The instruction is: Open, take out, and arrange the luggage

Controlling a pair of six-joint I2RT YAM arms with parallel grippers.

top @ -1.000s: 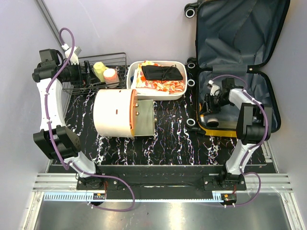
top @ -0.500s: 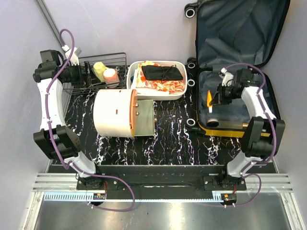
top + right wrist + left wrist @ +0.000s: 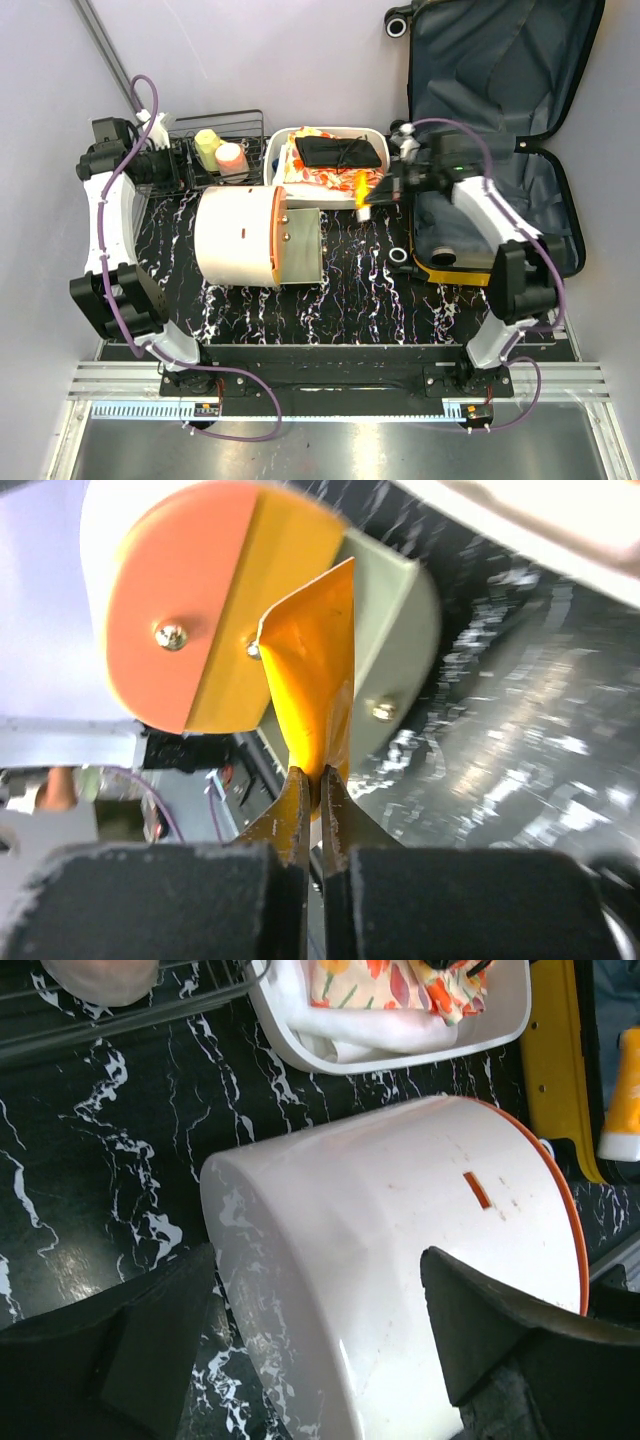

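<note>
The luggage (image 3: 520, 90) lies open at the right, its dark grey lining up and its yellow shell edge (image 3: 552, 1060) showing. My right gripper (image 3: 378, 188) is shut on the middle of an orange tube (image 3: 360, 187), which hangs cap down over the table beside the white tray (image 3: 276, 150). In the right wrist view the fingers (image 3: 300, 800) pinch the tube (image 3: 315, 670) tightly. My left gripper (image 3: 165, 160) stands open above the wire rack's left end, its fingers (image 3: 150, 1340) wide apart with nothing between them.
A cream-and-orange round container (image 3: 240, 235) lies on its side mid-table, below the left wrist camera (image 3: 400, 1220). The tray holds patterned cloth and a black pouch (image 3: 338, 151). The wire rack (image 3: 250, 120) holds two bottles (image 3: 207, 145). A white-capped item (image 3: 443, 257) lies in the luggage.
My right gripper shut on the orange tube inside the luggage, lifted it out and carried it left to the tray's right end. The left arm shifted slightly.
</note>
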